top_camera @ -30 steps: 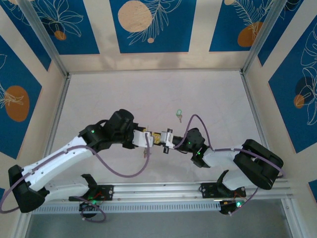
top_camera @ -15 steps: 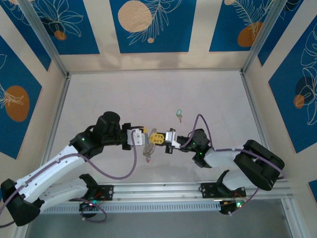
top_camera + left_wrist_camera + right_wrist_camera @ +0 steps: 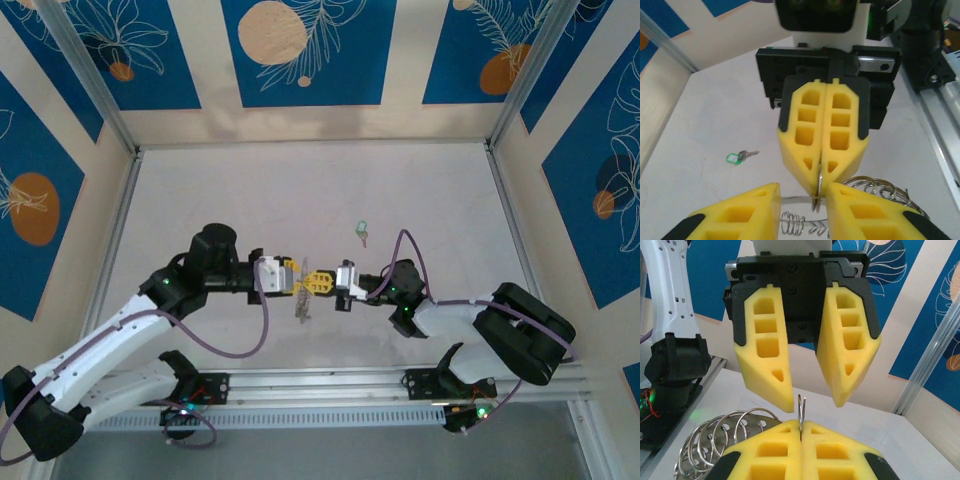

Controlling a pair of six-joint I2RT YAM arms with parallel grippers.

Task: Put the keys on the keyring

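I grip ring in right gripper | left gripper released | key lies apart, unthreaded | all threading remains

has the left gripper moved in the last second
Yes. The left gripper has risen a little and turned; the key has stayed put.

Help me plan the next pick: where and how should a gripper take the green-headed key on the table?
Probably the pale green head of the key, from straight above, closing across its edges. The key lies flat on the table; the head is its broadest part, the shaft thinner.
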